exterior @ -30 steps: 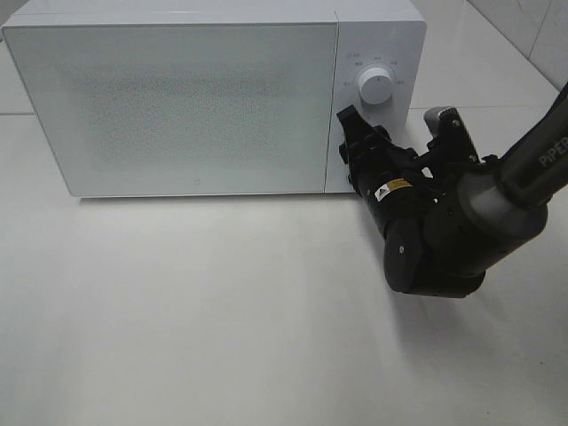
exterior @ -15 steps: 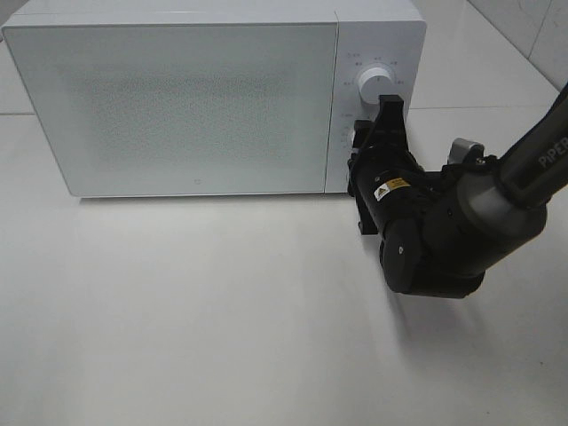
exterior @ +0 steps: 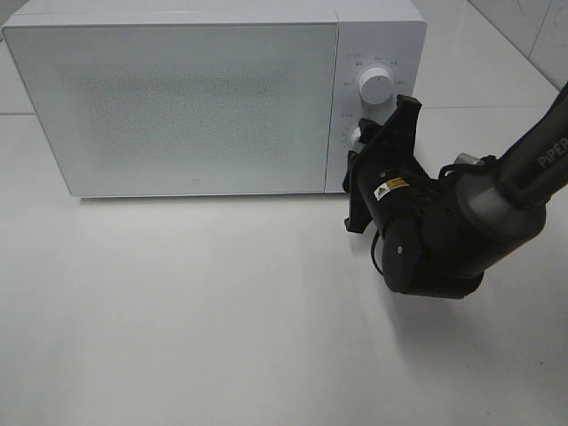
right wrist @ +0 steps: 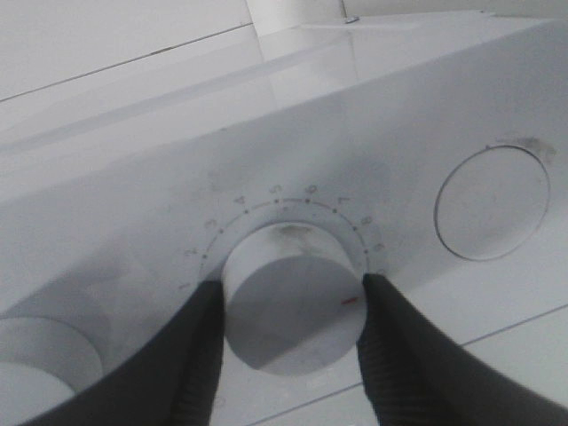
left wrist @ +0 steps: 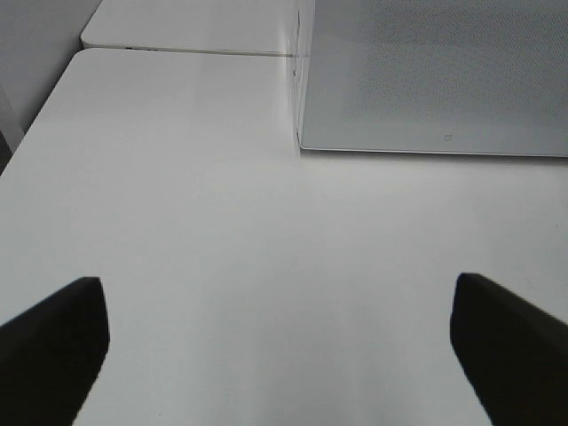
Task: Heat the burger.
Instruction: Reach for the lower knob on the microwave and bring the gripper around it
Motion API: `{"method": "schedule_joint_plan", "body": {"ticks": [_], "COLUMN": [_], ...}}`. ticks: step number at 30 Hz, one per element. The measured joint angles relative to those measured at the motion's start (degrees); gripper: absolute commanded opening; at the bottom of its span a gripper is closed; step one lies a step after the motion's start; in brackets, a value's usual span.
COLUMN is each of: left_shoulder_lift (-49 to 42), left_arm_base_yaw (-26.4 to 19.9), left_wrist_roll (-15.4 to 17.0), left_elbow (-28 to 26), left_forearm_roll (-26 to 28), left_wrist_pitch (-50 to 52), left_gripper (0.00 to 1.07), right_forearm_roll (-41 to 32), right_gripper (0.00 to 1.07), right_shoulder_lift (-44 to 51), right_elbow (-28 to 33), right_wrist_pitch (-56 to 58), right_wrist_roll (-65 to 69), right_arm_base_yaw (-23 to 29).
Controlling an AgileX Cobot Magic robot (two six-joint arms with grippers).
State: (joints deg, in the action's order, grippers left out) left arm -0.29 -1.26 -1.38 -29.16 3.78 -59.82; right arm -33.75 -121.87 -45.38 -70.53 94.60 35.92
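Note:
The burger is hidden; the white microwave stands with its door closed. My right gripper reaches to the control panel and is shut on the lower dial, one black finger pressing each side of it. The dial's red mark points toward the finger on its other side. In the exterior view the lower dial peeks out beside the fingers, under the upper dial. My left gripper hangs open over bare table, with the microwave ahead of it. It does not show in the exterior view.
A round button sits on the panel beside the gripped dial. The white table spreads in front of the microwave. A tiled wall rises at the back right.
My right wrist has rolled step by step while staying at the control panel, so its fingers now stand tilted around the lower dial. The left gripper has not moved.

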Motion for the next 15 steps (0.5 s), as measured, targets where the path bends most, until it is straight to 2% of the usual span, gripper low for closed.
{"method": "schedule_joint_plan", "body": {"ticks": [15], "left_shoulder_lift": [0.0], "left_arm_base_yaw": [0.0], "left_wrist_roll": [0.0], "left_elbow": [0.0], "left_forearm_roll": [0.0], "left_wrist_pitch": [0.0], "left_gripper": [1.0], "right_forearm_roll": [-0.1], "right_gripper": [0.03], "right_shoulder_lift": [0.0], "right_elbow": [0.0], "right_wrist_pitch": [-0.1], "right_wrist_roll": [-0.5], "right_arm_base_yaw": [0.0]}}
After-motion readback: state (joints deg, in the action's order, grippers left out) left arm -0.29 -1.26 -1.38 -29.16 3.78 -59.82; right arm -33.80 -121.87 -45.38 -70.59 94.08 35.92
